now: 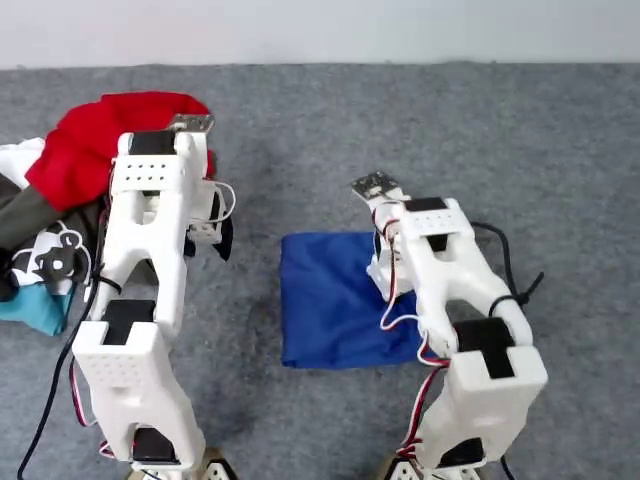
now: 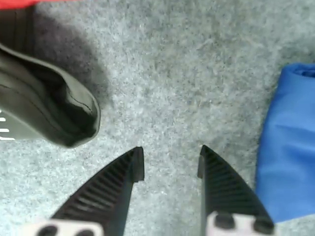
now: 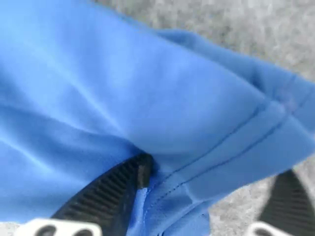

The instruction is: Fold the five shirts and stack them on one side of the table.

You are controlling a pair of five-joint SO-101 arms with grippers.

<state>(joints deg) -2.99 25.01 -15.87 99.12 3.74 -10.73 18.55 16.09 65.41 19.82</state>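
A folded blue shirt (image 1: 330,300) lies flat mid-table. My right gripper (image 3: 211,184) is open at its right edge; the stitched hem (image 3: 231,147) lies between the jaws, with one finger (image 3: 133,179) pressed against the cloth. The right arm (image 1: 440,270) covers that edge from above. My left gripper (image 2: 170,164) hangs open and empty over bare carpet, between an olive shirt (image 2: 44,108) and the blue shirt (image 2: 288,147). A heap at the table's left holds a red shirt (image 1: 100,135), the olive one (image 1: 25,215), a black-and-white printed one (image 1: 50,262) and a teal one (image 1: 30,310).
Grey carpet (image 1: 520,140) covers the table. A bit of white cloth (image 1: 15,155) shows at the heap's far-left edge. The left arm (image 1: 150,250) stands over the heap's right side. A pale wall runs along the far edge.
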